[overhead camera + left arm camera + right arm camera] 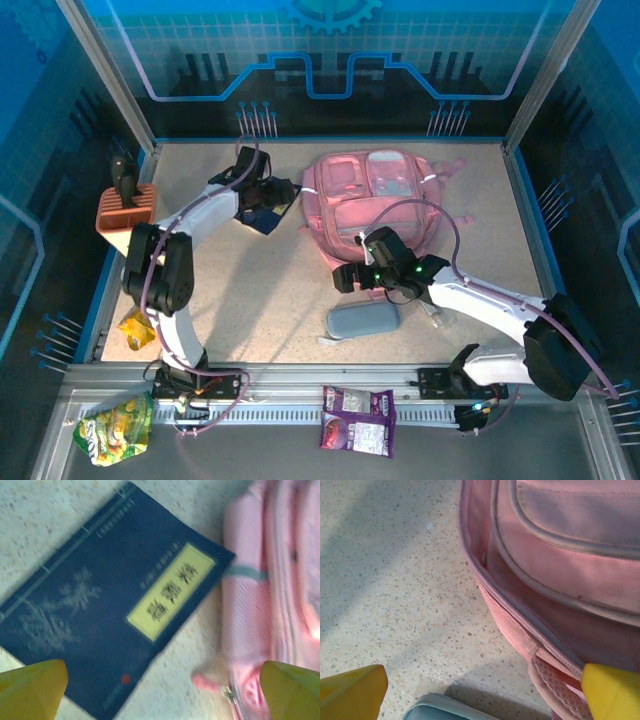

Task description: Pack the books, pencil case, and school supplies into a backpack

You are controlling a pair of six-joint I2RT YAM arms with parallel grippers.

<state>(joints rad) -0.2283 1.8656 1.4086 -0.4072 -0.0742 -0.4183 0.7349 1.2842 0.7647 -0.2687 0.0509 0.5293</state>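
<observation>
The pink backpack (375,200) lies flat at the back middle of the table. A navy blue book (100,615) with a yellow label lies on the table just left of the backpack (270,580). My left gripper (162,692) hovers open over the book's (262,220) near corner and the bare table beside it, holding nothing. My right gripper (482,692) hangs open over the table at the near left edge of the backpack (560,570). The grey-blue pencil case (445,710) lies just below it. In the top view the pencil case (362,320) lies in front of the right gripper (352,272).
An orange-and-cream block holder (125,215) stands at the left edge, with a yellow item (135,330) nearer along that side. A green snack bag (115,428) and a purple packet (358,420) lie on the front rail. A small pale item (437,317) rests beside my right forearm.
</observation>
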